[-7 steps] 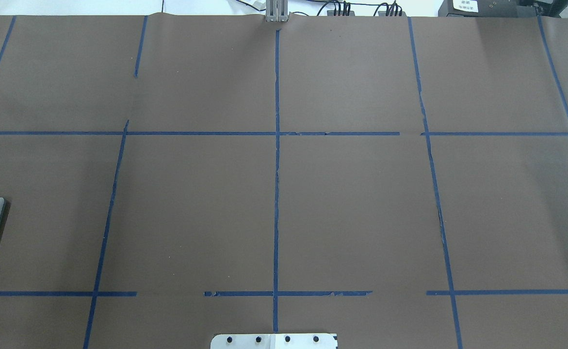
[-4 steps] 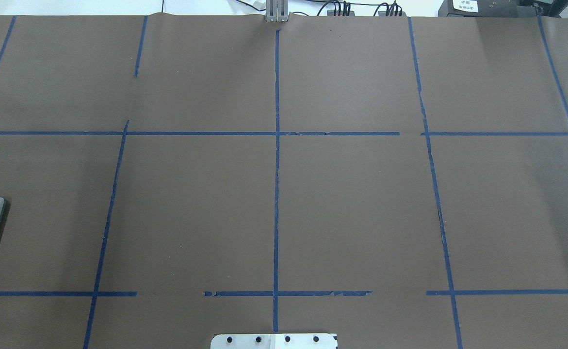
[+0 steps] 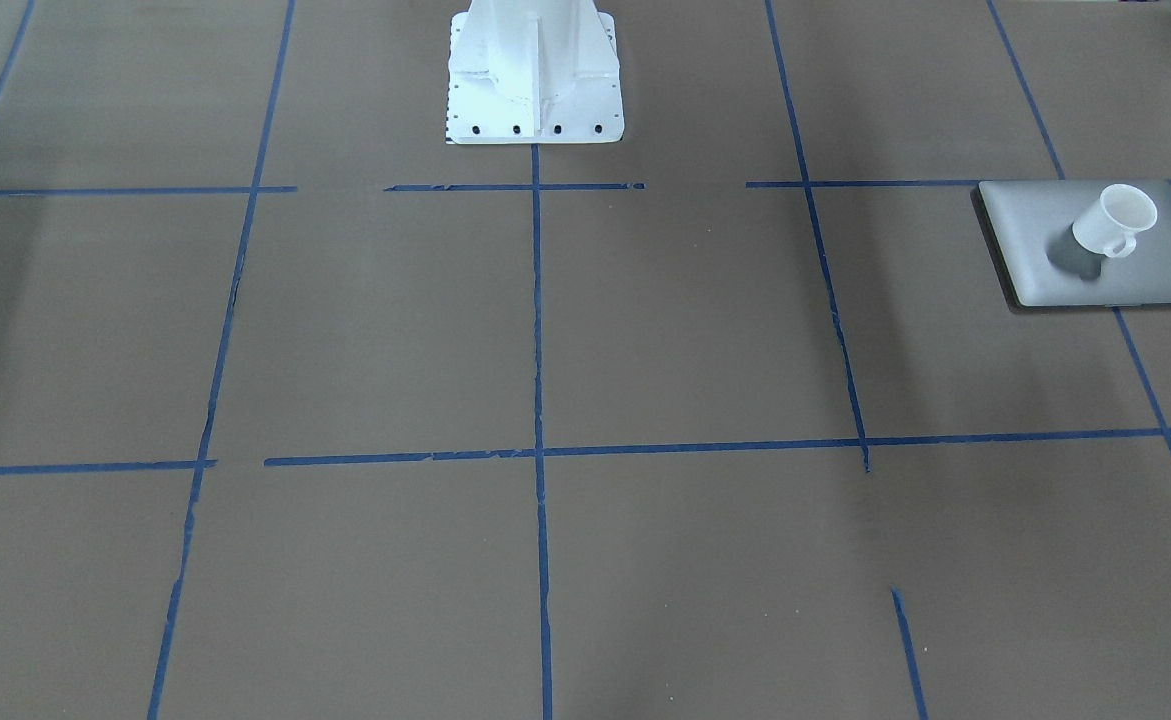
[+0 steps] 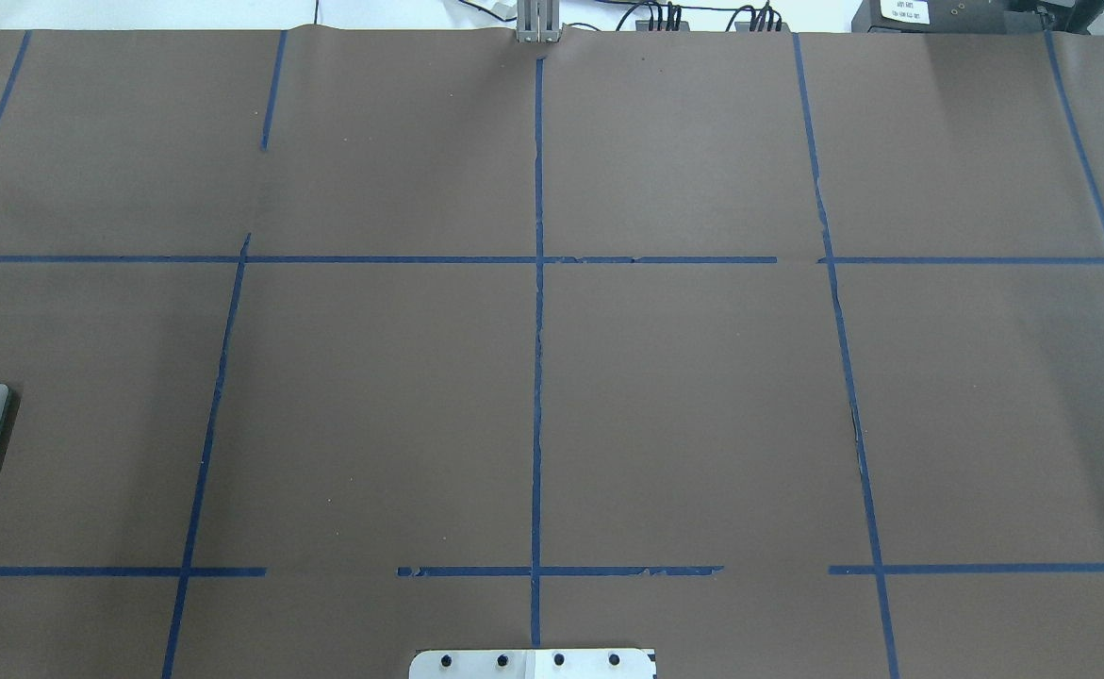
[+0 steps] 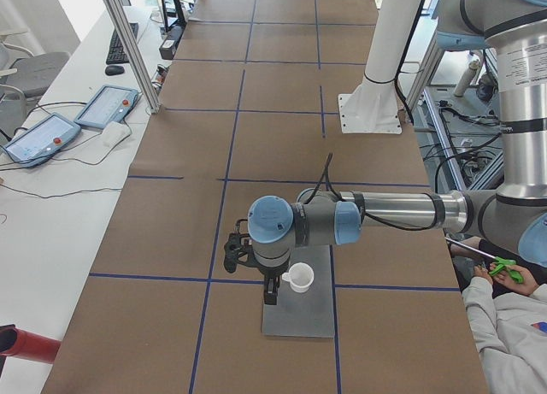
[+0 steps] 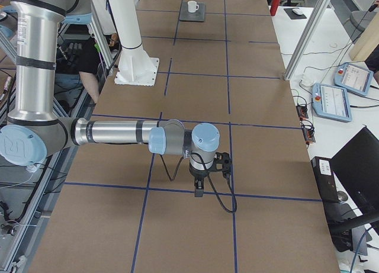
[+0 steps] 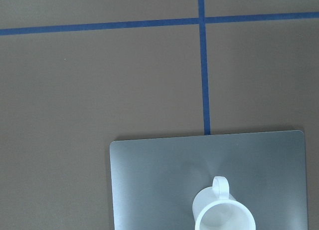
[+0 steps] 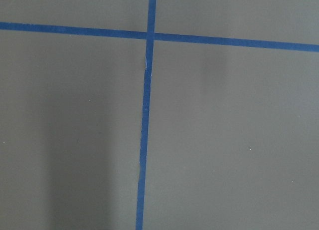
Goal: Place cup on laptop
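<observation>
The cup (image 3: 1113,222) is left to stand by itself: in the front-facing view nothing is seen holding it.

The left gripper (image 5: 272,288) is shown only in the left side view, low and centre in the frame, just beside the cup. Whether it is spread or closed cannot be told from there. It is judged to be held above the cup, since in the left wrist view the cup is looked down on at the bottom edge with no fingers in sight.

The cup is set upright on the lid of the laptop (image 3: 1150,275), near the middle of the lid, so that the flat surface carries the whole base. The laptop lies at the right edge of the front-facing view, in its upper part. The placement is judged complete.

The right gripper (image 6: 199,189) is kept well apart, low and centre in the right side view, over bare worktop (image 3: 645,330) crossed by tape lines (image 8: 147,115). Its opening cannot be told either, and nothing is seen beneath it.
</observation>
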